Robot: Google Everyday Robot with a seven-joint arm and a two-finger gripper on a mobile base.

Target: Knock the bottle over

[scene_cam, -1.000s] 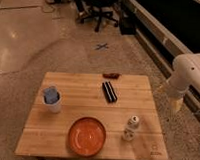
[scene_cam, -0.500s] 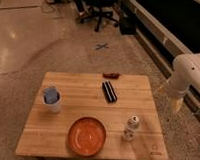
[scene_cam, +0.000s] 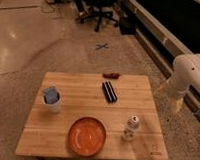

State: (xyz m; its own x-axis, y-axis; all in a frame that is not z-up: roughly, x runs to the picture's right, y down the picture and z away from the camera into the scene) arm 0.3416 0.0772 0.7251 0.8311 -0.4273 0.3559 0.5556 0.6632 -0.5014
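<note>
The bottle point(scene_cam: 131, 128) is small and whitish-beige with a pale cap and a darker band near its top. It stands upright near the front right of the wooden table point(scene_cam: 82, 101), just right of the orange plate point(scene_cam: 86, 136). My arm comes in at the right edge of the view. Its gripper point(scene_cam: 174, 104) hangs beside the table's right edge, off the table and well apart from the bottle.
A white cup with blue contents point(scene_cam: 52, 99) stands at the table's left. A black bar-shaped object point(scene_cam: 109, 91) lies in the middle and a small reddish item point(scene_cam: 112, 74) near the back edge. An office chair point(scene_cam: 99, 7) stands far back. A dark wall runs along the right.
</note>
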